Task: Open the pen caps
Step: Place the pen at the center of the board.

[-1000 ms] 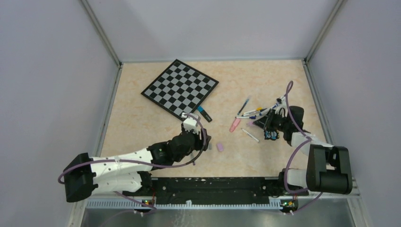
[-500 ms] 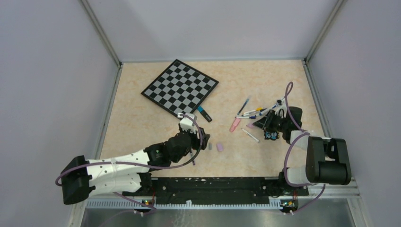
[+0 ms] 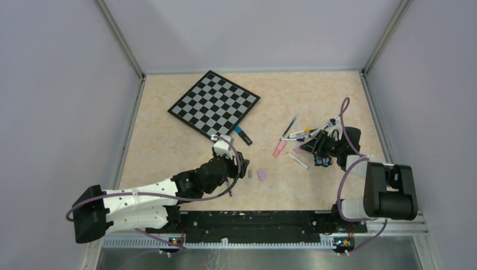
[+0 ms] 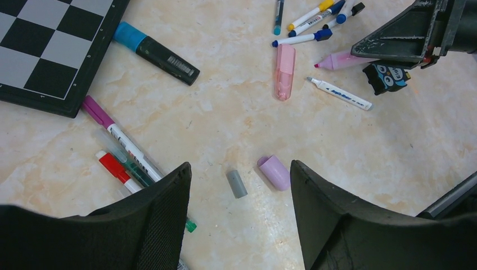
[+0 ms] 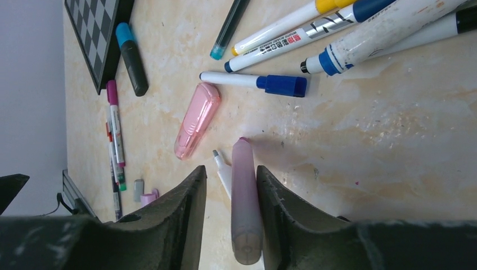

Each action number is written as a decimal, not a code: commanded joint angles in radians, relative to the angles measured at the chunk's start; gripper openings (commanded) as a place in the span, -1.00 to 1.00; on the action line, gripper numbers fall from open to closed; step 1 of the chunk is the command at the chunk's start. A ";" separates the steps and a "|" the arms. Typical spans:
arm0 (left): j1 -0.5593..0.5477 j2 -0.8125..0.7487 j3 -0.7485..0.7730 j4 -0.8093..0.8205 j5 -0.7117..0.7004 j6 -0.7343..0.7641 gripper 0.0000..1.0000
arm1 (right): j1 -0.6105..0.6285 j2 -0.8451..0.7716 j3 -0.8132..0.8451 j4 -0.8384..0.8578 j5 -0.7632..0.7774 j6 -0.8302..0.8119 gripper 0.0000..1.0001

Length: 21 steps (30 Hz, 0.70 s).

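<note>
Right wrist view alone: pink highlighter [image 5: 246, 202] loose inside half-parted right gripper [image 5: 230, 171]; left gripper [image 4: 239, 165] wide.

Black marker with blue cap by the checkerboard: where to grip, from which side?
Probably the black barrel, pinched across its width from straight above: it lies flat with both long sides clear. That leaves the blue cap, near the checkerboard edge, free to pull.

In the left wrist view, the checkered board [image 4: 50, 50] runs off the left and top edges. The red-capped pen [image 4: 115, 169] and green pen [image 4: 191, 226] slip behind the left gripper's fingers [image 4: 140, 230]. The right gripper's fingers [image 4: 405, 34] cover part of the owl figure [image 4: 388, 76]. From above, the clustered pens [image 3: 298, 135] are too small for cap colours to be told.
</note>
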 commanded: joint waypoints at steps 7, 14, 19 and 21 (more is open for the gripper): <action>-0.002 -0.023 -0.003 0.028 -0.014 -0.003 0.36 | -0.025 -0.078 0.051 -0.034 -0.129 -0.110 -0.08; -0.003 -0.025 0.002 0.025 -0.011 -0.003 0.36 | -0.025 -0.094 0.066 -0.066 -0.157 -0.164 -0.03; -0.003 -0.034 0.002 0.018 -0.013 -0.001 0.37 | -0.025 -0.099 0.087 -0.091 -0.180 -0.199 -0.02; -0.002 -0.042 -0.001 0.017 -0.013 0.001 0.38 | -0.025 -0.104 0.107 -0.122 -0.192 -0.235 -0.01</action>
